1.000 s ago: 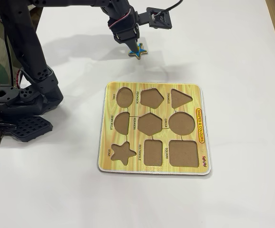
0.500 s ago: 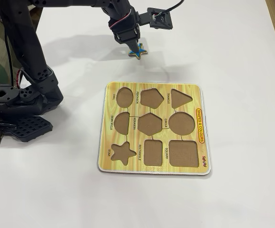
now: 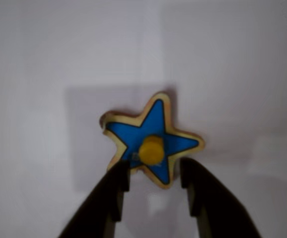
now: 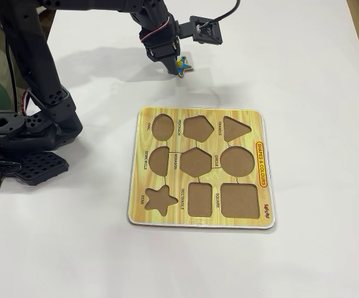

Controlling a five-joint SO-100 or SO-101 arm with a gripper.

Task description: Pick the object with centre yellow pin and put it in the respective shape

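The star piece (image 3: 153, 144) lies flat on the white table (image 3: 44, 59), above the top edge of the puzzle board (image 4: 201, 171) in the fixed view and well apart from it. It is a thin wooden star with a blue face, a pale rim and a yellow pin (image 3: 151, 150) standing up from its middle.

Your hand (image 3: 155, 172) hangs just over it with the jaws parted. In the wrist view the two dark fingers (image 3: 116, 191) sit to either side of the near point of the star, with the pin just ahead of the gap. Nothing is gripped yet.

Judge the piece as light and stiff: it will not bend or crush, but it is flat enough that its edges give you little to pinch against the table. The pin is the place to take hold. It looks short and smooth, so close squarely on it and low down, or it may twist or slip out as you lift. A light piece can also skid if one finger touches first.

The star-shaped recess (image 4: 159, 199) sits at the board's lower left corner in the fixed view, so the piece will probably need turning to match its points.
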